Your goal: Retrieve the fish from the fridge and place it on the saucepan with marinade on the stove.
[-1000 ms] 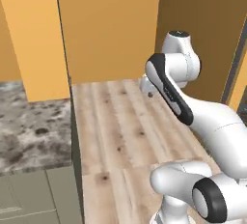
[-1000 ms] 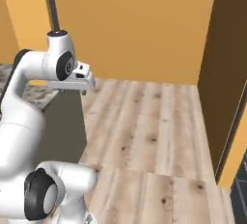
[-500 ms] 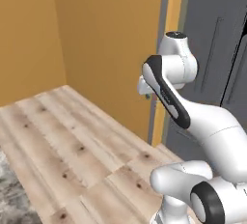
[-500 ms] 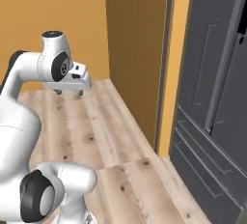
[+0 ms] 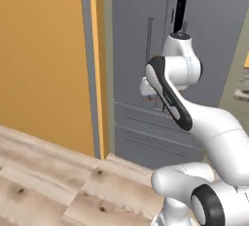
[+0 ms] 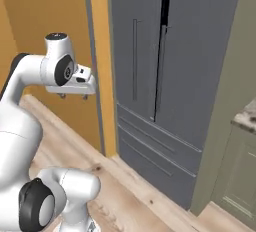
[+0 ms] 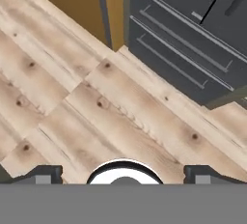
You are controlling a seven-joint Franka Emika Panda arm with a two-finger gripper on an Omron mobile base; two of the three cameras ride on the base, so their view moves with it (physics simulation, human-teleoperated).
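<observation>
Fish is presumably inside the slightly open fridge (image 6: 165, 71), ahead of the tool (image 6: 74, 96). Tool holds nothing, fingers (image 7: 46, 174) spread wide. Best square up to the door handle (image 6: 134, 61) first.

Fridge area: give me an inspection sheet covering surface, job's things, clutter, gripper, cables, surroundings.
Surface: wooden plank floor, bare.
Job's things: fridge ahead, grey, upper doors slightly ajar with a dark gap between them, two lower drawers shut.
Clutter: nothing seen.
Gripper: gripper open, holding nothing, pointing down at the floor, apart from the fridge.
Cables: nothing seen.
Surroundings: orange wall panel left of the fridge; stone-topped cabinet to its right.
</observation>
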